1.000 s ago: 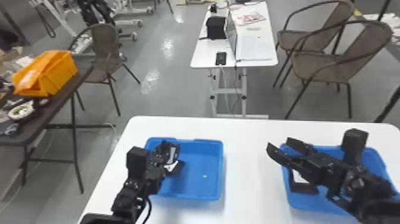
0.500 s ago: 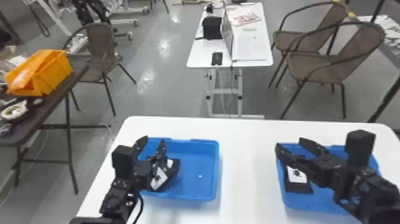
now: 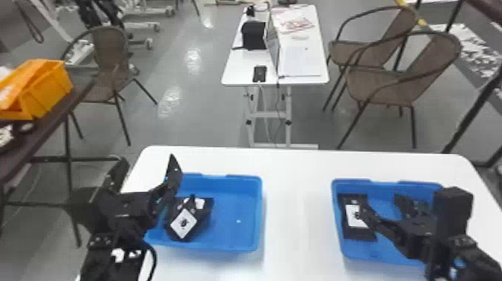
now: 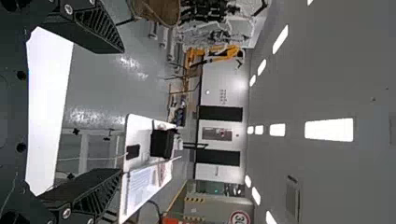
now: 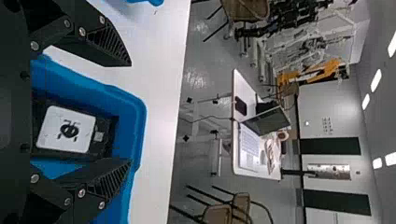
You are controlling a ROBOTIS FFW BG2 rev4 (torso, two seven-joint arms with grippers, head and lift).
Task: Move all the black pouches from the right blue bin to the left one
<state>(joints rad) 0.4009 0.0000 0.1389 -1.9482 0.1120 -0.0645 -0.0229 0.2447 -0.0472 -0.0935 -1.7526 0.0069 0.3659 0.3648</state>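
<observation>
In the right blue bin (image 3: pixel 362 252), set on the white surface (image 3: pixel 297 205), a black pouch (image 3: pixel 358 233) is laid flat along the left side. Near it, the right end effector (image 3: pixel 381 203) is held with its fingers apart. In the left blue bin (image 3: pixel 239 239), black pouches (image 3: pixel 183 224) are heaped toward the left; nearby, the left end effector (image 3: pixel 147 164) is held raised, fingers spread wide.
</observation>
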